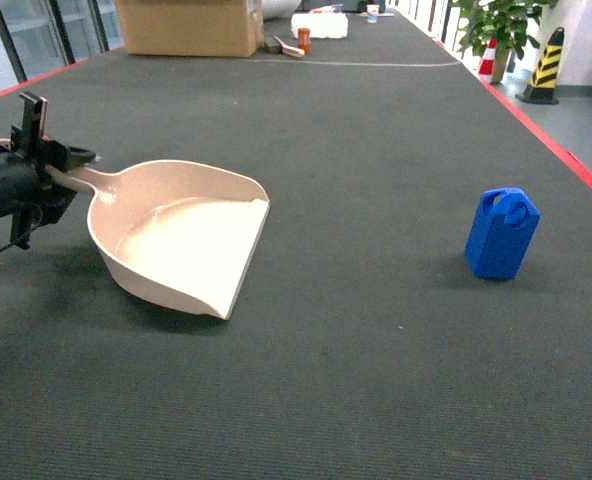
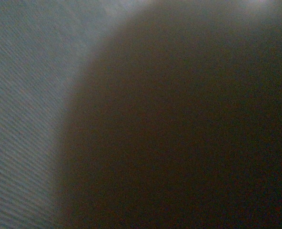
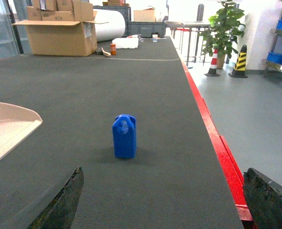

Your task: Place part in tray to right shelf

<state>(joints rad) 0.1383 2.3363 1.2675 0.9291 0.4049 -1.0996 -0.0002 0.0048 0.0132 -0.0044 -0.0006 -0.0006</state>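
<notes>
One dark carpeted table (image 1: 376, 150) (red-edged), cardboard box (image 1: 189, 25) behind

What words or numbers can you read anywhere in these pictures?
None can be read.
Cardboard box: a white label, too small and blurred.
Blue part: no writing visible.
Tray: no writing visible.
Left wrist view: only dark blur.
</notes>
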